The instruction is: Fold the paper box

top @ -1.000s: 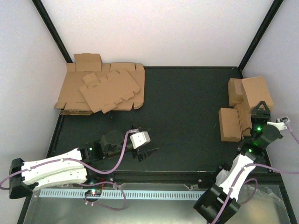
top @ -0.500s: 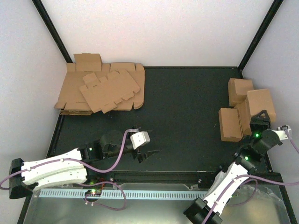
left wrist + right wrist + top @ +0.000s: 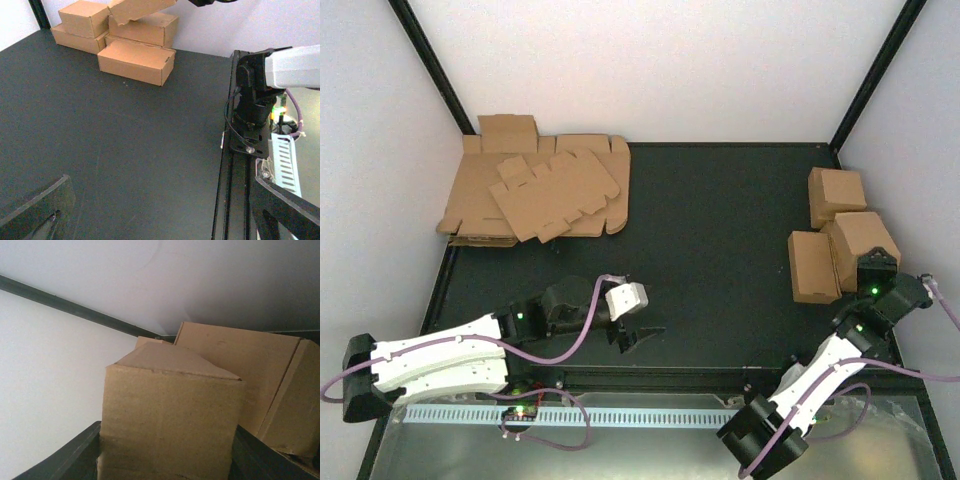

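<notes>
Room and fittings, as we record them:

- Table [image 3: 720,230]: we list one flat matte black top, filling the floor of the enclosure and plain throughout.
- Back wall [image 3: 650,60]: white, smooth, unmarked.
- Left wall [image 3: 370,150] and right wall [image 3: 920,120]: white panels, which we see slanting outward in the overhead view.
- Corner posts: we count two thin black struts, the left post [image 3: 435,70] and the right post [image 3: 880,70], rising where the side walls meet the back wall.
- Near edge: a black rail [image 3: 670,378] along the table, a white slotted strip [image 3: 620,415] just beside it, then a dull grey metal sheet [image 3: 620,455].
- Light: we note it soft and even, with faint shadows.
</notes>
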You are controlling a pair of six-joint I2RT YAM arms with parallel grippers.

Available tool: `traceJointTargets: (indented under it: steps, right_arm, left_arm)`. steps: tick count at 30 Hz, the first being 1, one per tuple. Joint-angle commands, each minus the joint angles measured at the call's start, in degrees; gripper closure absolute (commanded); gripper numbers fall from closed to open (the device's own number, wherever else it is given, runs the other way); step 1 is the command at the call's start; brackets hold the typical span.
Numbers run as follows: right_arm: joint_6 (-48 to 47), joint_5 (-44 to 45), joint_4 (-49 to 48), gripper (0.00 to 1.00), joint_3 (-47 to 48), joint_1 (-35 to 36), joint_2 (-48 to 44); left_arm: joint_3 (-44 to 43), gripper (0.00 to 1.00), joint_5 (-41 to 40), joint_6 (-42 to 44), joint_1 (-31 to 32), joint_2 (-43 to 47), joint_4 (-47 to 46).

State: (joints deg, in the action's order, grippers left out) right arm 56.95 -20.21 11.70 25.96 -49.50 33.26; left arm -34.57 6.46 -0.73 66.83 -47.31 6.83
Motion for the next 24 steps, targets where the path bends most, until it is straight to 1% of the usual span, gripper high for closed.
traceJointTargets:
  steps: [1, 4, 8, 16, 24]
  right_arm:
    - [1.61, -3.57, -3.98, 0.72, -0.22, -0.62, -0.10]
    - [2.64, -5.01, -3.89, 0.72, 1.19, -0.81, -0.53]
    - [3.25, -2.78, -4.46, 0.72, 2.99, -0.91, -0.15]
    - [4.39, -1.47, -9.87, 0.72, 3.85, -1.65, 6.78]
    - [5.02, -3.31, -16.75, 0.72, 2.73, -3.26, 13.68]
  left_arm:
    - [-2.22, 0.01, 0.82, -0.76, -0.13, 0.69, 1.31]
    - [-2.09, 0.01, 0.41, -0.68, -0.12, 1.19, 2.07]
    - [-1.75, 0.01, 0.31, -0.83, -0.12, 1.73, 2.40]
    - [-1.31, 0.01, 0.01, -0.59, -0.12, 2.93, 3.10]
    - [-0.24, 0.01, -0.10, -0.76, -0.12, 3.71, 1.80]
